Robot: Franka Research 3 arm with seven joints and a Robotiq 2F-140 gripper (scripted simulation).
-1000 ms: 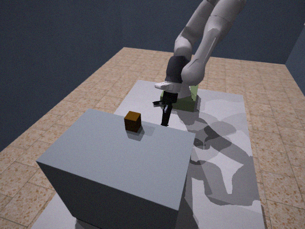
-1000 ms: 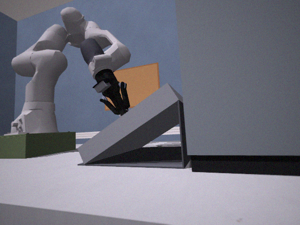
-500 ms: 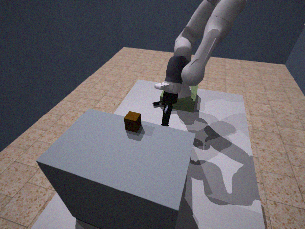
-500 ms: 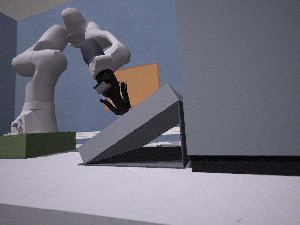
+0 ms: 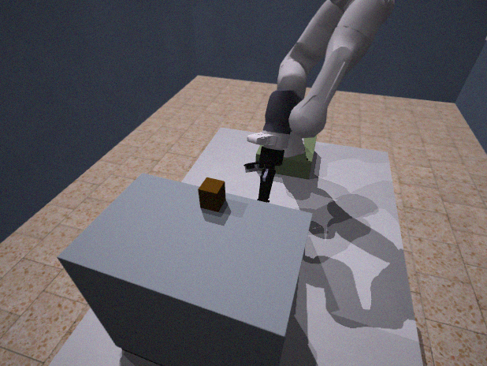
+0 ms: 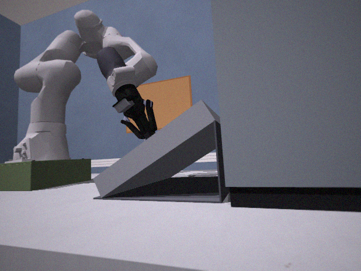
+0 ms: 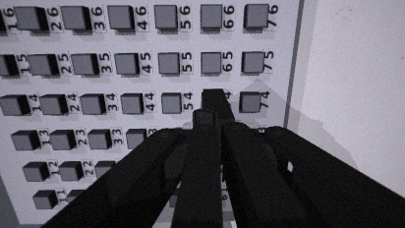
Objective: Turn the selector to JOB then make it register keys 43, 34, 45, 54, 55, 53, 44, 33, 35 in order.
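From the top view, the white arm (image 5: pixel 331 75) is seen bent forward over the table (image 5: pixel 355 166), with the black gripper (image 5: pixel 264 198) pointed down just behind the far edge of a large grey box (image 5: pixel 189 252). A small brown cube (image 5: pixel 212 193) is perched on that box's top, near its far edge. The arm's green base block (image 5: pixel 293 167) is partly hidden behind the wrist. The keypad itself is concealed by the box in this view.

From the exterior view, the sloped grey panel (image 6: pixel 163 152) is seen side-on, leaning up toward the tall grey box (image 6: pixel 286 93). The gripper (image 6: pixel 146 135) is brought down to the panel's inclined face, its tip at or just above the surface about midway up the slope; contact cannot be confirmed. An orange board (image 6: pixel 172 96) is seen behind.

From the wrist view, the keypad (image 7: pixel 147 88) is laid out in rows of grey square keys with numbers printed beside them. The fingers are pressed together with nothing between them, and their joined tip is placed over the spot between key 54 (image 7: pixel 171 103) and key 74 (image 7: pixel 250 101), so the key there is covered. Key 55 (image 7: pixel 168 63) and key 65 (image 7: pixel 211 63) are visible one row above. No key is seen lit.
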